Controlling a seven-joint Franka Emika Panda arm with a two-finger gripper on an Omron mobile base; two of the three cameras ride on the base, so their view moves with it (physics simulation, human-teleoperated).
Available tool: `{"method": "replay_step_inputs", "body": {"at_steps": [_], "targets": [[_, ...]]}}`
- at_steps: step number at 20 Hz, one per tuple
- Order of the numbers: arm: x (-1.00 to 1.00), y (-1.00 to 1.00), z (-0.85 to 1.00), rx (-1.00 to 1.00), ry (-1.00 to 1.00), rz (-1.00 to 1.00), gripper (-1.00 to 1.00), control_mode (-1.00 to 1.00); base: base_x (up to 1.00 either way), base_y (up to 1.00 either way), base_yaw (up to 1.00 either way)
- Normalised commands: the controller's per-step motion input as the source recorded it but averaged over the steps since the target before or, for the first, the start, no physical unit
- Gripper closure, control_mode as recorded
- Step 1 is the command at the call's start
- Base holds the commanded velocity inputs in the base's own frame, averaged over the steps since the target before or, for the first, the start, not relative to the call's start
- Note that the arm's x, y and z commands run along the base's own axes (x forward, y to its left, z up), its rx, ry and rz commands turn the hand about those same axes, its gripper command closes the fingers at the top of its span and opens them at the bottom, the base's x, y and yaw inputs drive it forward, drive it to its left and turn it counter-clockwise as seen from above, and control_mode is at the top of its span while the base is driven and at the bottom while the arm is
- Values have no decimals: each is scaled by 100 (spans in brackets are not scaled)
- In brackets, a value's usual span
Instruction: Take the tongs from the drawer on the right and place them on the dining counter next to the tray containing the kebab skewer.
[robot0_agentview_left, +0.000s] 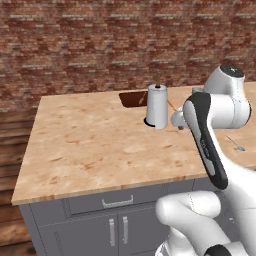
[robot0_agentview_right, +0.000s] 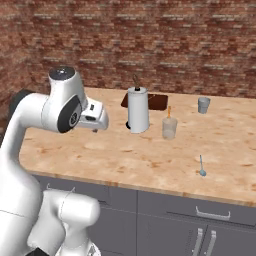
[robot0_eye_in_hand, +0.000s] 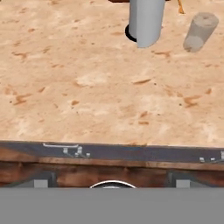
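The dining counter (robot0_agentview_right: 100, 150) of peach-tan stone stretches across both base views. At its back lies the dark reddish-brown tray (robot0_agentview_right: 156, 101), partly hidden behind a white paper-towel roll (robot0_agentview_right: 138, 110). A thin brownish stick, the kebab skewer (robot0_agentview_right: 169, 112), shows on the tray by the roll. My gripper (robot0_eye_in_hand: 111, 183) hovers above the counter's near left part, open, with its tips far apart and nothing between them. In the right base view the gripper (robot0_agentview_right: 95, 129) hangs under the white hand. The tongs are hidden. Grey fronts run below the counter; I cannot tell which is the drawer.
A clear glass (robot0_agentview_right: 169, 128) stands right of the roll, a small grey cup (robot0_agentview_right: 203, 105) farther back right. A silver spoon (robot0_agentview_right: 201, 166) lies near the front right. A brick wall (robot0_agentview_right: 150, 45) closes off the back. A drawer front with a bar handle (robot0_agentview_left: 117, 201) sits below the edge.
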Motion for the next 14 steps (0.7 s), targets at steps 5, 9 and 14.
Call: {"method": "replay_step_inputs", "body": {"at_steps": [5,9,14], "targets": [[-48,-54,-5,18,-10,-10,-100,-100,0,0,0],[-44,-63,-8,33,-7,-7,-100,-100,0,0,0],[-32,-62,-1,28,-14,0,-100,-100,0,0,0]]}}
